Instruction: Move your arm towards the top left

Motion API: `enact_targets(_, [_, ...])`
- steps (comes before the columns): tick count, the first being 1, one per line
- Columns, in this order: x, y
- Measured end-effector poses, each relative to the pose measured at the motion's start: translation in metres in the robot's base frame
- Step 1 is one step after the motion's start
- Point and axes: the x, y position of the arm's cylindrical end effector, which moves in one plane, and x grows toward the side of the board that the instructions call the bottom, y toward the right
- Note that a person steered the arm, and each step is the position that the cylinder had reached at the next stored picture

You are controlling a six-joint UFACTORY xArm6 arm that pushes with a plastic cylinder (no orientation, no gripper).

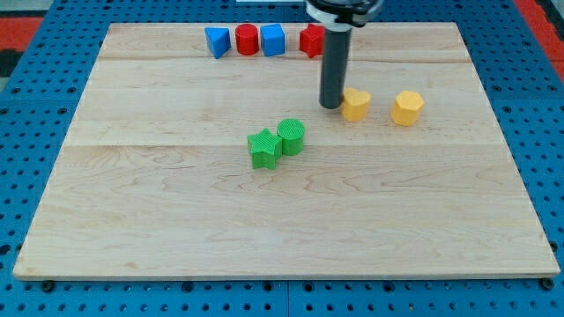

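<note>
My tip [331, 105] rests on the board right of centre, in its upper half. It touches or almost touches the left side of a yellow heart-shaped block [356, 104]. A yellow hexagonal block [407, 107] lies further right. A green star block [263, 149] and a green round block [292, 136] sit together near the board's middle, below and left of the tip. Along the top edge lie a blue angular block [217, 41], a red round block [247, 40], a blue cube [272, 40] and a red block [312, 40], partly hidden by the rod.
The wooden board [132, 202] lies on a blue perforated table [35, 106]. The arm's dark rod [335, 62] comes down from the view's top, just right of centre.
</note>
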Motion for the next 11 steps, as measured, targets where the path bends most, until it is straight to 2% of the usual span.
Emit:
enact_targets(1, [0.006,0.016])
enact_targets(2, [0.018,-0.026])
enact_targets(8, [0.018,-0.025])
enact_targets(9, [0.012,-0.042])
enact_targets(11, [-0.044,-0.168])
